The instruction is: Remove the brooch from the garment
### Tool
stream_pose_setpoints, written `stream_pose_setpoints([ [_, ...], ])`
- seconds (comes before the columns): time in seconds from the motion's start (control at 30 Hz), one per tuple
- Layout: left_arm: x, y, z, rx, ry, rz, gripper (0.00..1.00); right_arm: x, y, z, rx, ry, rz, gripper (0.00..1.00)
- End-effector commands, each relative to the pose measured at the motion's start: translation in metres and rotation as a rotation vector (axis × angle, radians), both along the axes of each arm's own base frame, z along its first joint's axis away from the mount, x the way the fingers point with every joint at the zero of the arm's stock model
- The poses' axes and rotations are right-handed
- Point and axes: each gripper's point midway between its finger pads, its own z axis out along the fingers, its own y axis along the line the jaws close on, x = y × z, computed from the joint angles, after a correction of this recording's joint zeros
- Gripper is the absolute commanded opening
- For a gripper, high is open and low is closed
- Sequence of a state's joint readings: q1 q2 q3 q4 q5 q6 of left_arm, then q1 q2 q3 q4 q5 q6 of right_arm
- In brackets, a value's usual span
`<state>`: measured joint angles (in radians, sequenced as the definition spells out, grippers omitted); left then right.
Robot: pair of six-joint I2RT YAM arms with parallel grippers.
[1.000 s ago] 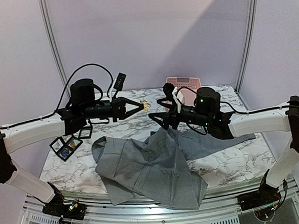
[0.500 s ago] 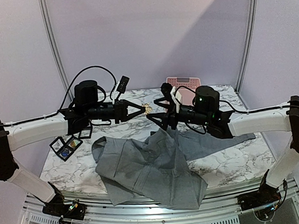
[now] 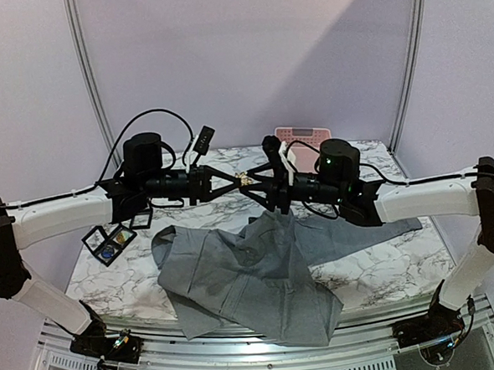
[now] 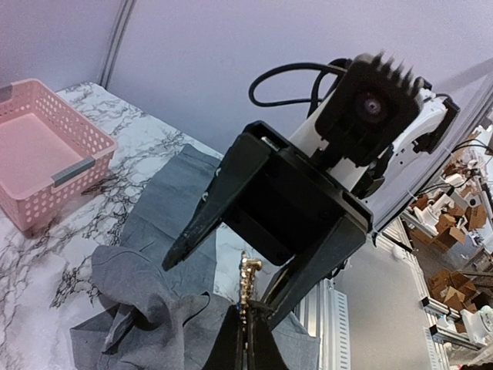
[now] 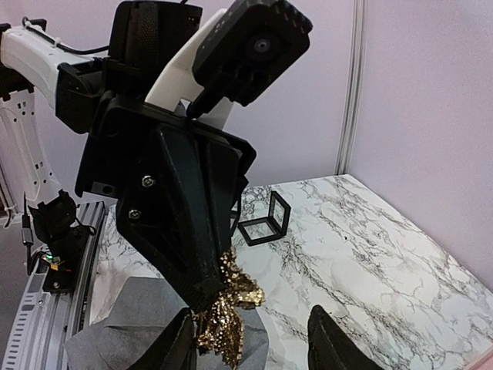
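A gold, glittery brooch [image 3: 243, 180] hangs in the air above the table, pinched at the tip of my left gripper [image 3: 234, 180], which is shut on it. My right gripper [image 3: 256, 178] meets it head-on. Its jaws stand apart on either side of the brooch [image 5: 229, 311], one finger [image 5: 174, 347] right beside it, the other finger [image 5: 335, 341] well clear. In the left wrist view the brooch [image 4: 248, 279] rises edge-on from my shut fingertips [image 4: 231, 339]. The grey garment [image 3: 244, 273] lies crumpled on the marble table below, apart from the brooch.
A pink basket [image 3: 304, 136] stands at the table's back edge. Black-framed display boxes [image 3: 109, 241] lie at the left, one shown open [image 5: 263, 220] in the right wrist view. The garment hangs over the table's front edge [image 3: 264, 328].
My right gripper moved leftwards to the brooch at the left gripper's tips. The right gripper's jaws have narrowed around the brooch.
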<state>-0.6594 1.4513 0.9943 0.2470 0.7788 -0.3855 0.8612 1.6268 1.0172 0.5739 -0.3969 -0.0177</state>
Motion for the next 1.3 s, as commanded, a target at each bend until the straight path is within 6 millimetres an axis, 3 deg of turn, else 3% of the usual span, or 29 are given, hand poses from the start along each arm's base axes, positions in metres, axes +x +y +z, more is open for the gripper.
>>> stream_pose_setpoints([
  [0.0,-0.009,-0.006,0.007,-0.010,-0.020,-0.043,0.00,-0.003,0.008,-0.003,-0.012,0.028,0.032,0.45],
  [0.43,-0.023,-0.012,0.017,-0.068,0.003,-0.145,0.00,-0.012,0.001,0.002,0.028,0.141,0.162,0.39],
  [0.83,-0.020,-0.015,0.021,-0.142,0.105,-0.199,0.00,-0.022,-0.003,0.003,0.032,0.222,0.274,0.36],
  [1.27,-0.008,-0.012,0.020,-0.169,0.158,-0.180,0.00,-0.027,-0.005,0.005,0.029,0.245,0.298,0.46],
])
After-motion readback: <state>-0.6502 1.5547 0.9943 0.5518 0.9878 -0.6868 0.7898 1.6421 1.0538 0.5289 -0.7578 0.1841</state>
